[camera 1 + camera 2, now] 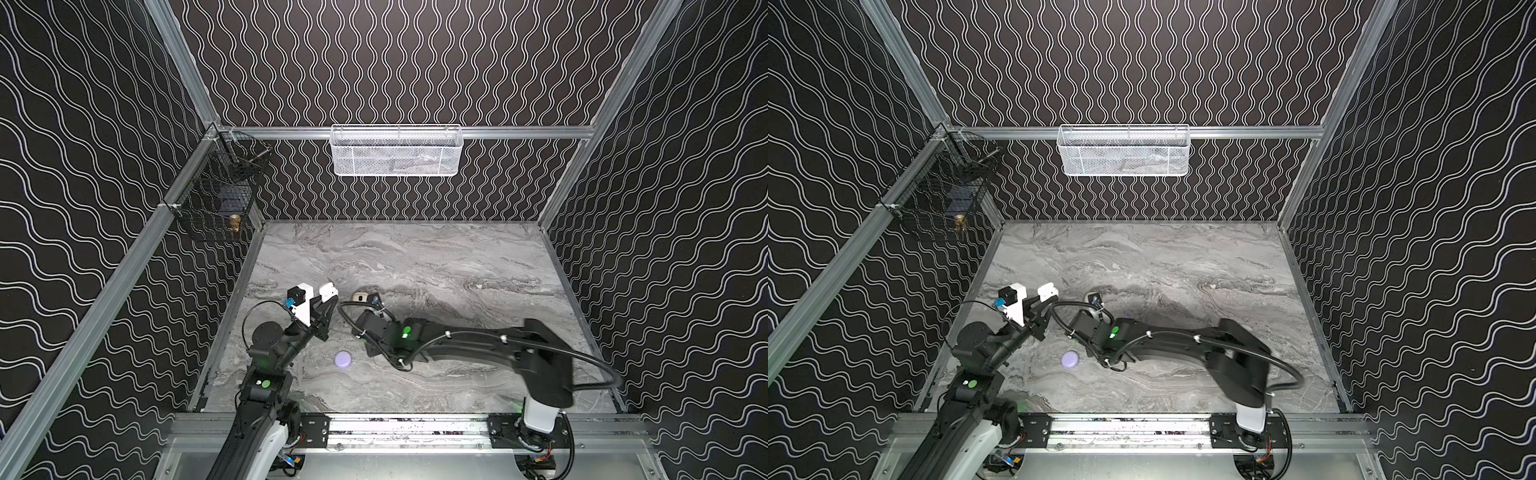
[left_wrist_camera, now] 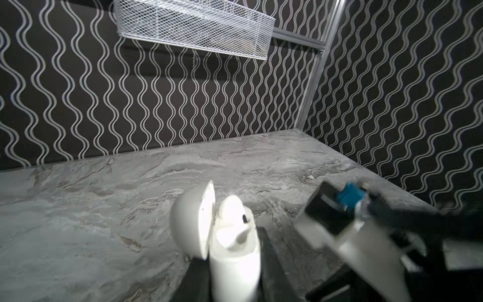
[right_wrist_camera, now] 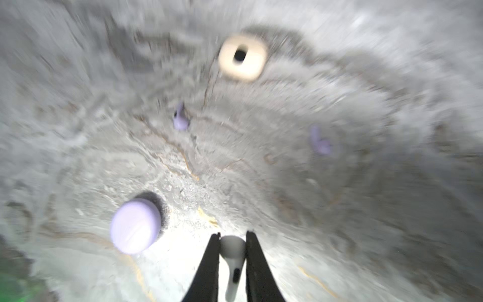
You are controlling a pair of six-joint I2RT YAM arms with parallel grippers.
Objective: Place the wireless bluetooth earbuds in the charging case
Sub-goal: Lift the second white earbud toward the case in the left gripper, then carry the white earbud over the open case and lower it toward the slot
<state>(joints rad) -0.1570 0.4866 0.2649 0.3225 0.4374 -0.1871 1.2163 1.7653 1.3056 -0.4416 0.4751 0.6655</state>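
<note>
"Where's the white earbud (image 3: 232,257)?"
"Pinched in the right hand (image 3: 232,233), stem lying back along its fingers (image 3: 209,261). The open case (image 2: 224,240), clamped in the left hand (image 2: 234,266), is just to its left."

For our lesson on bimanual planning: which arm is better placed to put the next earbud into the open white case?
Right. The right gripper is shut on a white earbud, ready to carry over, while the left gripper is occupied holding the open white case.
</note>
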